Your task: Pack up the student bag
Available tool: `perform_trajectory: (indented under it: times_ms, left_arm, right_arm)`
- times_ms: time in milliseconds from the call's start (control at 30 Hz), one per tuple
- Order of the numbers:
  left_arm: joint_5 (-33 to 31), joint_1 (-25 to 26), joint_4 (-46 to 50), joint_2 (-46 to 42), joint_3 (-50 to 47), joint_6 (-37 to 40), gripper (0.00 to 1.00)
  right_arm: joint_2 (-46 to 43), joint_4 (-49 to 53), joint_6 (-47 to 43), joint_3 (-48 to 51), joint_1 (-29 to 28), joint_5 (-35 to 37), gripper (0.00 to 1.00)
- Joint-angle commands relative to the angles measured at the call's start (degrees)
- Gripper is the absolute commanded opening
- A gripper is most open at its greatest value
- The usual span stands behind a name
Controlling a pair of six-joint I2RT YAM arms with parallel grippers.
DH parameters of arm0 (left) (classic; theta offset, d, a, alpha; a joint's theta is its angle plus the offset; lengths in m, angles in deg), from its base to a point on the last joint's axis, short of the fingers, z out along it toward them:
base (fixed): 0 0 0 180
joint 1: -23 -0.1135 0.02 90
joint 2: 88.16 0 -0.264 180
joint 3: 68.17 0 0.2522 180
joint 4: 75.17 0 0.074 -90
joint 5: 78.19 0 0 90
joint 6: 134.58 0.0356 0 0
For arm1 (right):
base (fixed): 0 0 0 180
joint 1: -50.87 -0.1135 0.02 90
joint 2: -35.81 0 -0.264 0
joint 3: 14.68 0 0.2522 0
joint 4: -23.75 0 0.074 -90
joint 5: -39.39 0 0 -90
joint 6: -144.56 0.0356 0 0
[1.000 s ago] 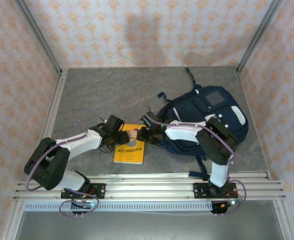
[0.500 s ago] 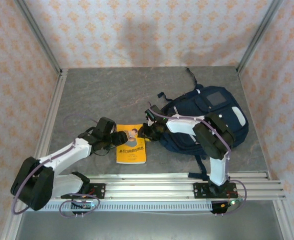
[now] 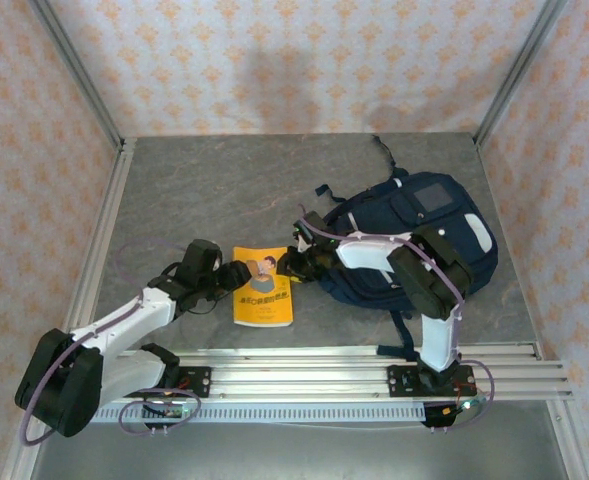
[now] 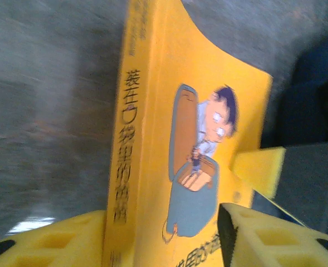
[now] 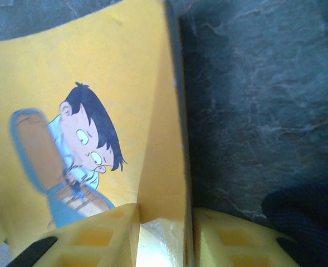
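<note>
Top external showed the grey desk with the student bag lying on its right half, front patches up. Just left of the bag lay a yellow book. The right end effector was clamped on the book's bag-side edge. The left end effector straddled the opposite edge; whether it pressed the book could not be told.

On my left wrist feed I can read Chinese characters running down the spine of the yellow book: 装在口袋里的, with the last ones blurred. Bigger characters at the cover's lower edge are cut off. From the top camera, the book's title lines are too small to read.
</note>
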Motion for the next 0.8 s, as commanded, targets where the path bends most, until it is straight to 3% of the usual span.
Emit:
perform_trajectory:
  times_ms: [0,333,467,633,767]
  left_arm:
    - [7.75,1.02,-11.46,-0.37,0.19,-3.17,0.49]
    - [5.96,0.93,-3.79,-4.31,2.06,0.06,0.35]
    - [5.64,0.97,-1.96,-1.62,2.04,1.01,0.23]
    - [5.32,0.97,0.79,-2.34,3.62,3.14,0.01]
    - [3.27,0.97,6.90,-8.69,7.36,6.49,0.00]
  right_arm:
    - [2.96,-13.96,1.39,0.79,-1.73,0.64,0.29]
    - [1.45,-12.86,1.10,1.42,-1.73,1.82,0.28]
    - [0.15,-11.37,0.39,1.72,-1.65,3.28,0.28]
    - [-3.43,-9.36,-0.85,2.80,-1.47,5.98,0.39]
    - [-10.06,-5.53,-4.26,3.68,-1.09,10.86,0.55]
